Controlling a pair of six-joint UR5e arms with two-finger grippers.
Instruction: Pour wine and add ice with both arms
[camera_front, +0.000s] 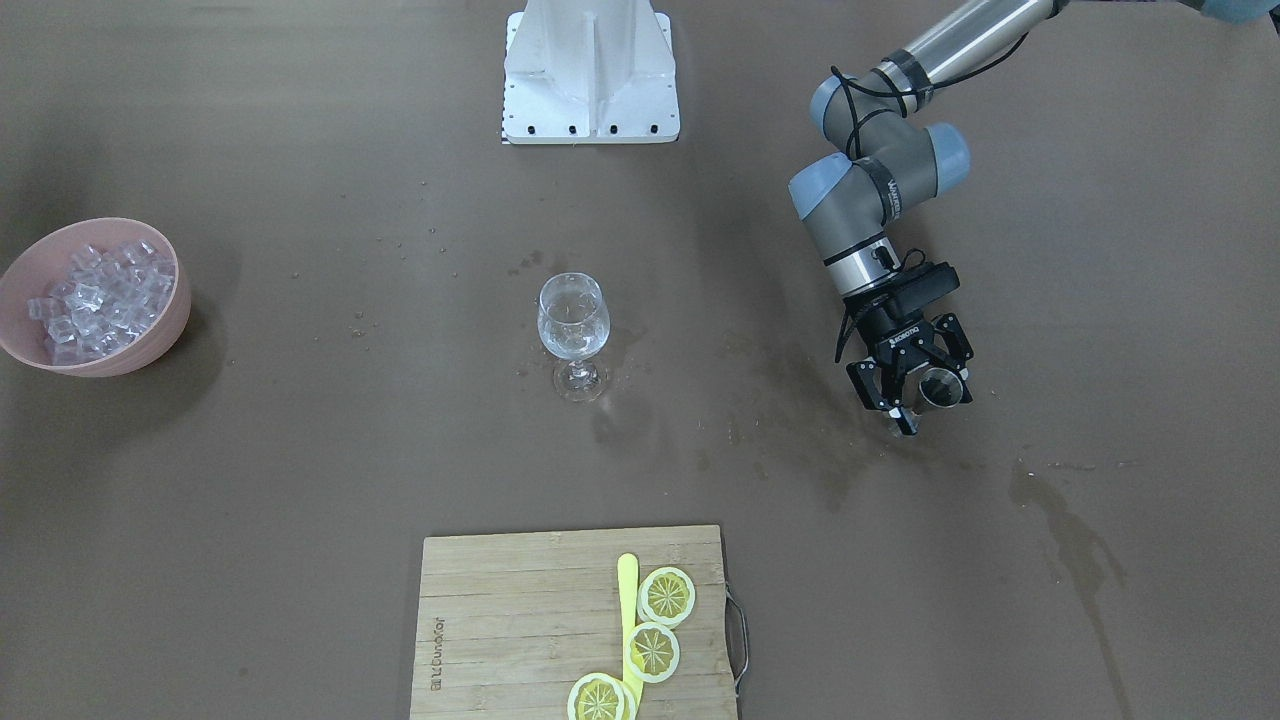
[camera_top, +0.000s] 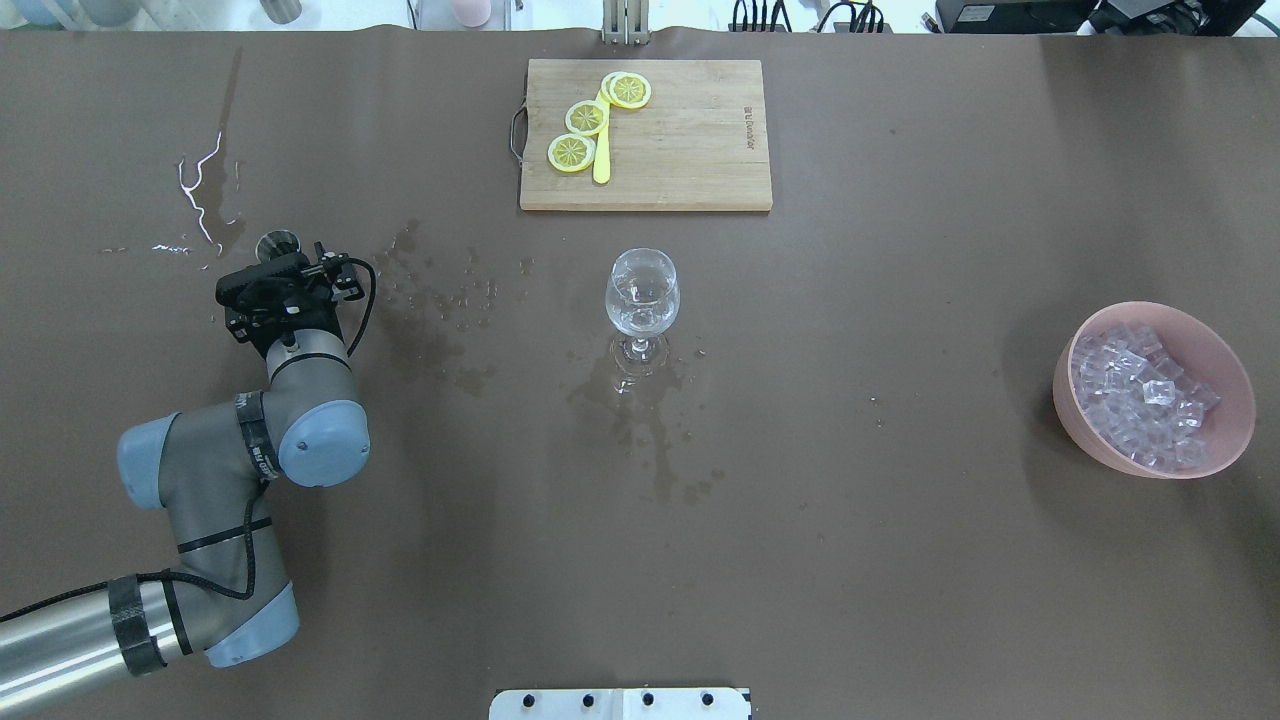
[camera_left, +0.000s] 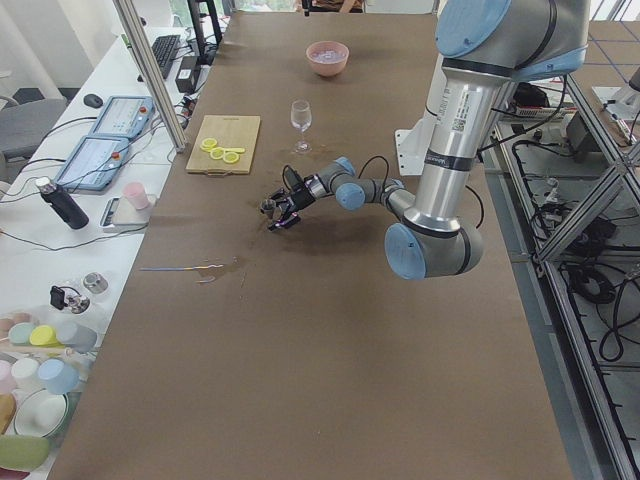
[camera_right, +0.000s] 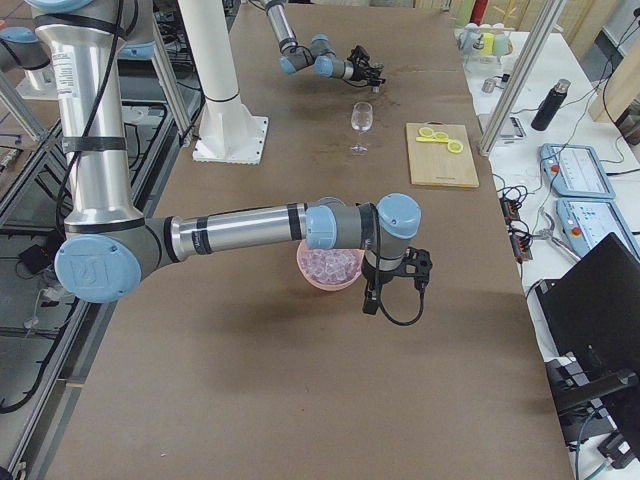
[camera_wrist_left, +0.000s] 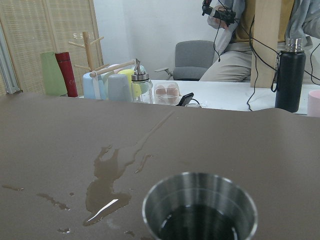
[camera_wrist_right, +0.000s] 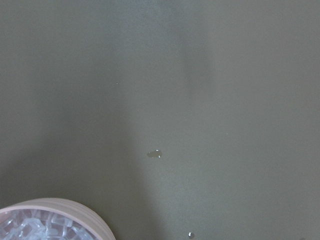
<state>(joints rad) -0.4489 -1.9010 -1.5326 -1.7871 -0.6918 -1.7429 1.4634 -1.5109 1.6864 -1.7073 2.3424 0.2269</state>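
**Entry: left end effector (camera_front: 932, 398), right of centre in the front view.** My fingers stood on either side of the steel cup (camera_wrist_left: 200, 207). I could not tell whether they pinched it or stood clear.

**Wine (camera_wrist_left: 197, 226).** A shallow dark pool lay in the cup. The glass (camera_front: 573, 318) at frame centre, well apart from the cup, looked to hold some liquid too.

**Ice (camera_front: 100, 295).** It was heaped in the pink bowl (camera_front: 172, 335) at the far left of that frame.

**Right end effector (camera_right: 378, 295).** It hung just beside the bowl. It was open.

**Hazards, as I judged them.**
- A loose or off-centre hold could let the cup slip or tilt on lifting. That would add to the spills (camera_front: 1070, 545) already on the tabletop (camera_front: 300, 480).
- A hurried approach could knock the glass over on its narrow stem.
- Ice dropped from too high might splash the wine out or scatter.

**Views.**
- Only my left wrist camera showed wine inside the cup. The front view gave just its rim.
- Only the right side view showed my right arm clearly.
- The right wrist camera caught a sliver of the bowl at lower left and none of the fingers.
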